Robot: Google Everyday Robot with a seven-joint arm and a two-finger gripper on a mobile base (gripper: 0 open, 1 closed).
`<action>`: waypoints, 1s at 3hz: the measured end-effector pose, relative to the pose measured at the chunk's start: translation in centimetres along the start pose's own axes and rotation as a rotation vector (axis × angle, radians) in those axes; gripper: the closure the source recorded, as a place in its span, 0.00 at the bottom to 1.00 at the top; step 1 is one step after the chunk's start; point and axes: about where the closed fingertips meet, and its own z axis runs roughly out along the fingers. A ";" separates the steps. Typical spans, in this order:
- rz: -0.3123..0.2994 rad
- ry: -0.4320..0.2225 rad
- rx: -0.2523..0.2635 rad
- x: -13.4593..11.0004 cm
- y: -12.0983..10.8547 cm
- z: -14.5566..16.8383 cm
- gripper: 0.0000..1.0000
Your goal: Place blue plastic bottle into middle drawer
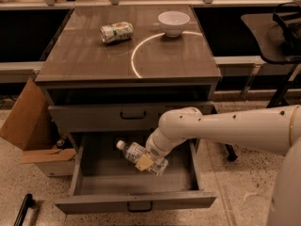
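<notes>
Blue plastic bottle (130,150) is hanging tilted inside the open middle drawer (136,201), my end effector (145,161) clamping it, likely needing release next.

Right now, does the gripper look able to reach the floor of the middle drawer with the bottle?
Probably yes. The middle drawer is pulled out, and the gripper, shut on the blue plastic bottle, is inside it; nothing shows beneath it in the way.

Inventory by kind, counted.
Worktop (94,65): one crushed can (116,32), one white bowl (173,22). Two drawers: upper drawer (94,117), middle drawer (136,202). One blue plastic bottle (134,152). One cardboard box (28,126). One gripper (145,161), inside the middle drawer, jaws clamped on the bottle.
</notes>
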 end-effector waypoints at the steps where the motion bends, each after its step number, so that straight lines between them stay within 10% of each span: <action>1: 0.053 0.015 0.040 1.0 -1.7 2.4 1.00; 3: 0.189 -0.017 0.042 3.3 -4.5 6.6 1.00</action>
